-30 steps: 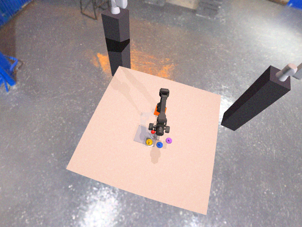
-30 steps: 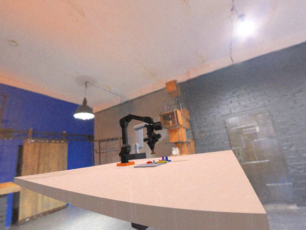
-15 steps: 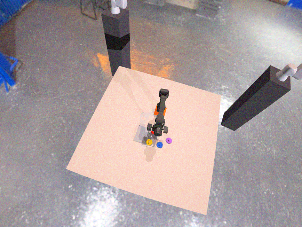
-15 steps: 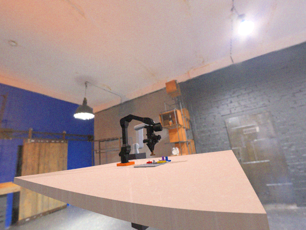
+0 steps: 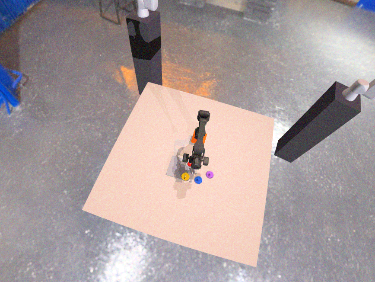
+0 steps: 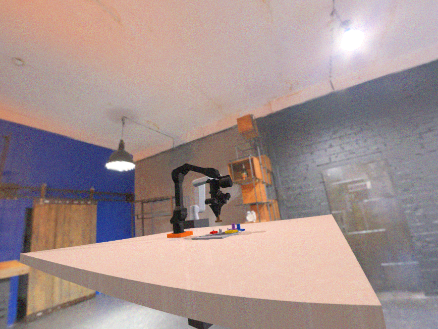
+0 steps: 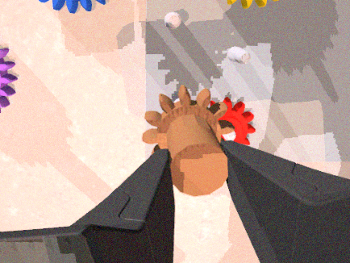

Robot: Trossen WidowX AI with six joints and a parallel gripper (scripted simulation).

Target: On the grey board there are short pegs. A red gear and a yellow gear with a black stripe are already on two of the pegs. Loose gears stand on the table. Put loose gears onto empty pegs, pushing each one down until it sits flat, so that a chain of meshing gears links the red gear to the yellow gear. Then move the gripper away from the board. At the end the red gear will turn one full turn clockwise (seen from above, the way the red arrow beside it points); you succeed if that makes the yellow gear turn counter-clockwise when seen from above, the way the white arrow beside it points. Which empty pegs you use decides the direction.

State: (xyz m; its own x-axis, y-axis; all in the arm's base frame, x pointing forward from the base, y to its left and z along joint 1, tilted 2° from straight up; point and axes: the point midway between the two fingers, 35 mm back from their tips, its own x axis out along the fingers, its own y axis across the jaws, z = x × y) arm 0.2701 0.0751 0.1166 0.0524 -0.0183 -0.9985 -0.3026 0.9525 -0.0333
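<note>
My gripper [image 7: 194, 156] [image 6: 218, 218] points down, shut on the handle of a brown gear [image 7: 189, 131] [image 6: 218, 221], held above the grey board's edge. The board [image 5: 171, 170] [image 6: 205, 237] carries the red gear [image 5: 189, 164] [image 7: 243, 126] and the striped yellow gear [image 5: 184, 176] [image 6: 231, 231]. In the wrist view the brown gear partly covers the red gear. Two empty pegs show there, one peg [image 7: 172, 19] near the board's edge and another peg [image 7: 236, 53] further in. A blue gear [image 5: 198, 180] [image 7: 73, 6] and a purple gear [image 5: 209, 174] [image 7: 5, 78] stand beside the board. The red arrow is hidden.
The pale table [image 5: 145, 188] [image 6: 212, 269] surrounds the board. The arm's orange base [image 6: 179, 234] stands behind it. Two dark pillars [image 5: 148, 69] [image 5: 315, 121] stand beyond the table's edges. Shadows of the arm fall across the board.
</note>
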